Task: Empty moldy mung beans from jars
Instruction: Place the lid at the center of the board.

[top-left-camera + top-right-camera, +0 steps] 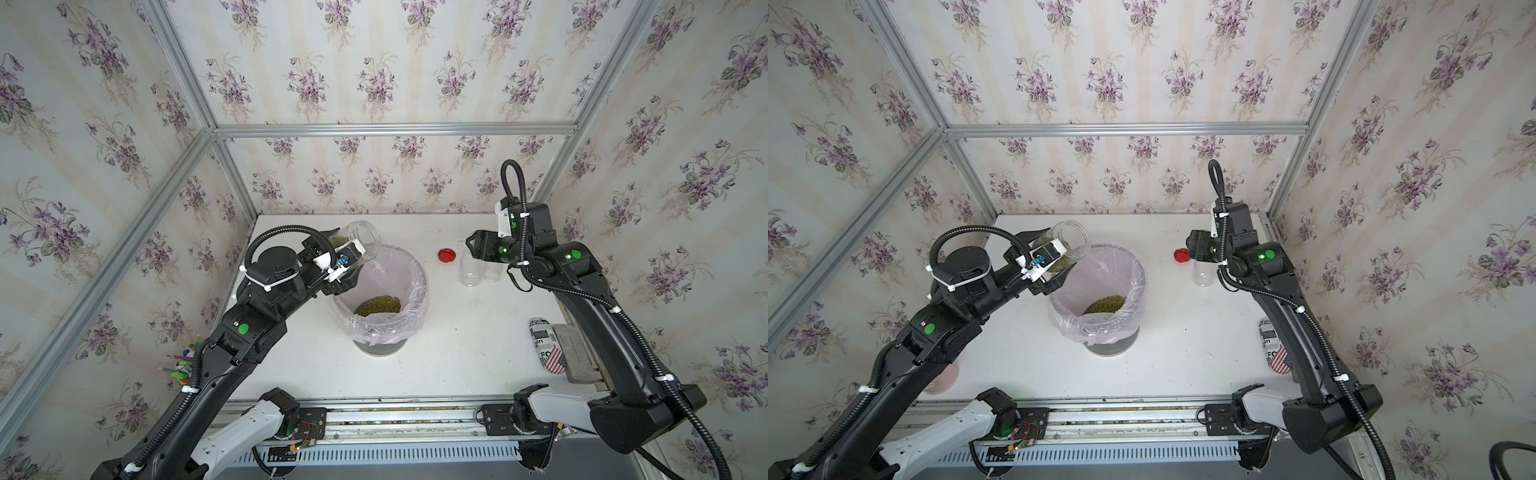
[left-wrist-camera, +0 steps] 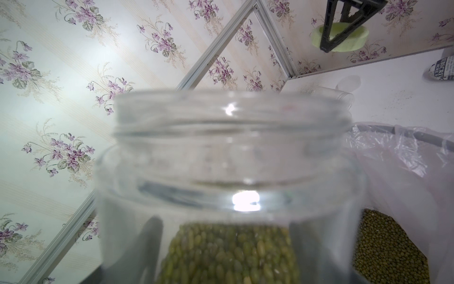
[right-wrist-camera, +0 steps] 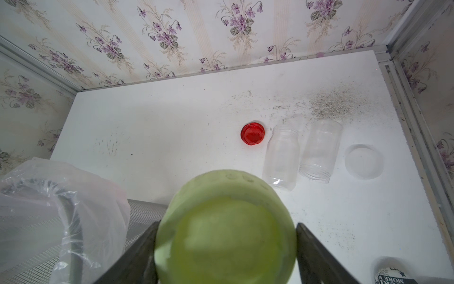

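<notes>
My left gripper [image 1: 348,262] [image 1: 1049,261] is shut on a clear open jar [image 1: 365,237] [image 1: 1074,236] [image 2: 231,147], tilted above the far-left rim of the pink-lined bin [image 1: 420,286] [image 1: 1142,282]. Mung beans [image 2: 228,253] lie in the jar's lower part; its dark fingers [image 2: 152,243] show through the glass. More beans [image 1: 378,306] [image 1: 1105,304] lie in the bin. My right gripper [image 1: 476,245] [image 3: 226,246] is shut on a pale green lid [image 3: 226,233] [image 2: 344,40] above the table. Two empty jars [image 1: 471,270] [image 3: 282,157] [image 3: 320,150] rest beside a red lid [image 1: 446,255] [image 3: 253,134].
A clear lid [image 3: 364,161] lies right of the empty jars. A printed can [image 1: 546,345] and a grey block [image 1: 571,353] sit at the table's right edge. Pens [image 1: 183,365] stand off the left edge. Floral walls close in three sides.
</notes>
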Robot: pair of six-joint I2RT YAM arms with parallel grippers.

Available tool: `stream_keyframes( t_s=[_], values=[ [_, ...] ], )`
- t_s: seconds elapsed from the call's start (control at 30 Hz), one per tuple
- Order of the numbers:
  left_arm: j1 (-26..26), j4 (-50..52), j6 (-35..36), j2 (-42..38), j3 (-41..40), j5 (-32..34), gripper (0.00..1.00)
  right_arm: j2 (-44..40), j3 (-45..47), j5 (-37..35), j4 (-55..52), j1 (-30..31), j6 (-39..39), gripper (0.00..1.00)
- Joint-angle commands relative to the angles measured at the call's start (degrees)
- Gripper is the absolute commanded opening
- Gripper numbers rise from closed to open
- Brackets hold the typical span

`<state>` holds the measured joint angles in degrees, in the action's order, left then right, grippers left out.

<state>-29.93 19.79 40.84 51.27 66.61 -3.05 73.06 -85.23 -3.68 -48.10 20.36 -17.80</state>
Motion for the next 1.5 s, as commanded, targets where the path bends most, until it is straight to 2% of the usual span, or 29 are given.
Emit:
stream_keyframes(
  t_s=[0.0,0.63,0.97,1.13,1.47],
  values=[
    [0.10,-5.99,-0.50,-0.41,0.19,0.24,0.00,0.45,1.50,0.73,0.89,-0.49,-0.48,0.69],
    [0.05,-5.98,-1.46,-1.25,-0.56,-0.48,0.00,4.20,20.41,8.01,12.13,0.06,-5.58,0.67],
    [0.05,-5.99,-1.57,-1.90,-0.51,-1.61,0.00,9.24,26.34,7.42,18.06,2.29,-7.24,0.66],
    [0.11,-5.86,-1.92,-2.84,-1.66,-1.41,0.00,12.71,27.08,8.37,21.22,2.48,-7.60,0.66],
    [0.05,-5.18,-1.21,-3.63,-2.04,-2.23,0.00,21.73,24.15,4.31,22.26,3.61,-8.12,0.65]
  ],
)
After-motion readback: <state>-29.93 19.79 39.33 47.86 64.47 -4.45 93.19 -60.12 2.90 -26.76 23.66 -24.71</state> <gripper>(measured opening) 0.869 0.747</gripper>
